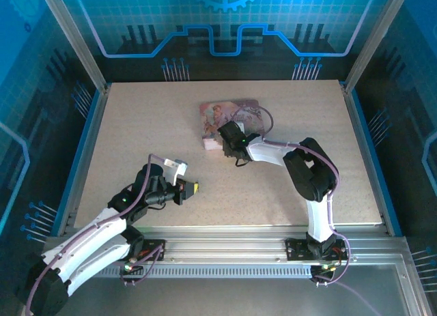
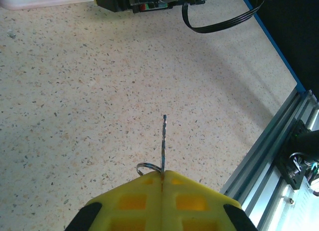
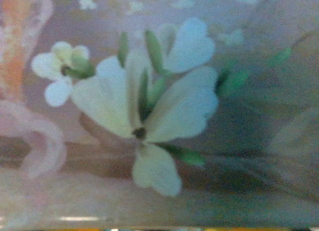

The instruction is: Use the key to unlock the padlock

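The left gripper (image 2: pixel 163 175) had its yellow fingers pressed tight together on the key (image 2: pixel 163 138). The thin blade stuck straight out in front, over the table (image 1: pixel 150 125). A little ring (image 2: pixel 147 166) hung by the fingertips. So the key was in hand, and that part looked done.

The right gripper (image 1: pixel 222 142) was well apart from it, down at the near edge of the pink box (image 1: pixel 232 112) with flowers on it. Its fingers were a little apart. Where the lock sat could not be told.

The key had yet to reach the lock, slide in and turn.
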